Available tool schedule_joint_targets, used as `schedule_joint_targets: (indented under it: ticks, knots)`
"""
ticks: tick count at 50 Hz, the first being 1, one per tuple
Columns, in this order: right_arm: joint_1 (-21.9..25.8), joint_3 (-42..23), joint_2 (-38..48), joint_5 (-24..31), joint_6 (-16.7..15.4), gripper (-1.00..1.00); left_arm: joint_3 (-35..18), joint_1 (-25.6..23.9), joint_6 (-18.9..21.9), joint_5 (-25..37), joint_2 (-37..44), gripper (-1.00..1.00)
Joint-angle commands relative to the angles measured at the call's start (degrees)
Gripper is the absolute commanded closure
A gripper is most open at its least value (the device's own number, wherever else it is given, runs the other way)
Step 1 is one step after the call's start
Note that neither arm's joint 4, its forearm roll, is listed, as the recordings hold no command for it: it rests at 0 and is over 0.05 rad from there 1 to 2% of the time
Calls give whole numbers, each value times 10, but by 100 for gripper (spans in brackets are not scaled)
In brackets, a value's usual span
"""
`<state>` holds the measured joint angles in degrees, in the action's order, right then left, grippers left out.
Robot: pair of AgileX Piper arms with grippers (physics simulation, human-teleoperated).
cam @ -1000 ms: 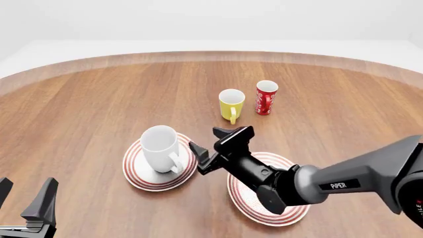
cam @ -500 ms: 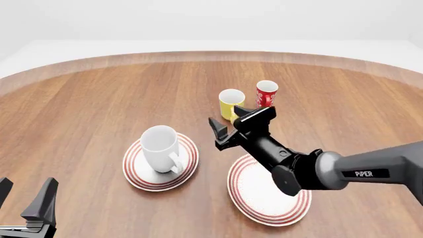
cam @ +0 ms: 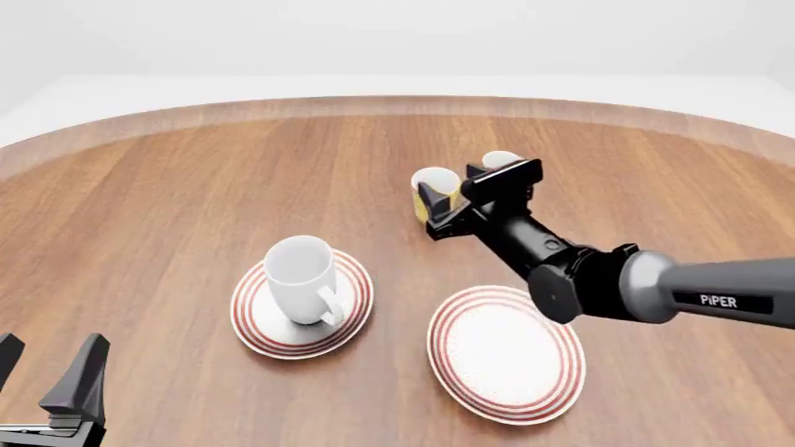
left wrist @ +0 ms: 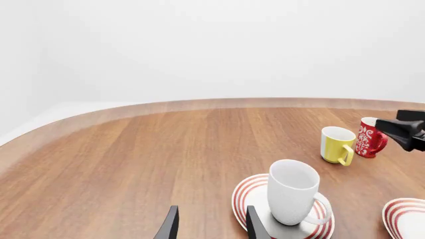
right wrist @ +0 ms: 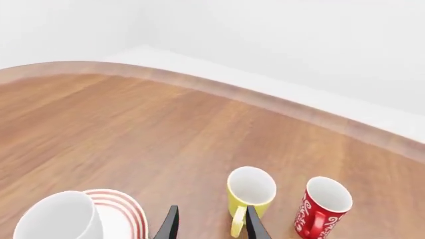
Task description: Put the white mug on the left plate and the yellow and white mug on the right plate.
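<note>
Just above centre of the front view, the yellow and white mug (cam: 431, 191) is approached by the right gripper (cam: 470, 191), jaws apart, while the white mug (cam: 302, 277) already sits on the left plate (cam: 255, 321); closing around it is called for next.

front: looking down over the tabletop (cam: 186, 186) from the arms' side | wrists: looking low along each pincer | all sharing the white mug (cam: 302, 277), yellow mug (right wrist: 250, 193)
</note>
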<state>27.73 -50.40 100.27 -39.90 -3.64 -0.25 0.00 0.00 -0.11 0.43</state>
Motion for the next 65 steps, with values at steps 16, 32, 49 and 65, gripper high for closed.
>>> schedule_joint_targets:
  ticks: [16, 32, 49, 65]
  knots:
    - [-46, -71, 25, 79, 14, -100, 0, 0, 0, 0, 0, -100]
    - [-57, -107, 69, 90, 36, -100, 0, 0, 0, 0, 0, -100]
    - [-53, -132, 113, 95, 55, -100, 0, 0, 0, 0, 0, -100]
    - [-60, -149, 155, 97, 78, -100, 0, 0, 0, 0, 0, -100]
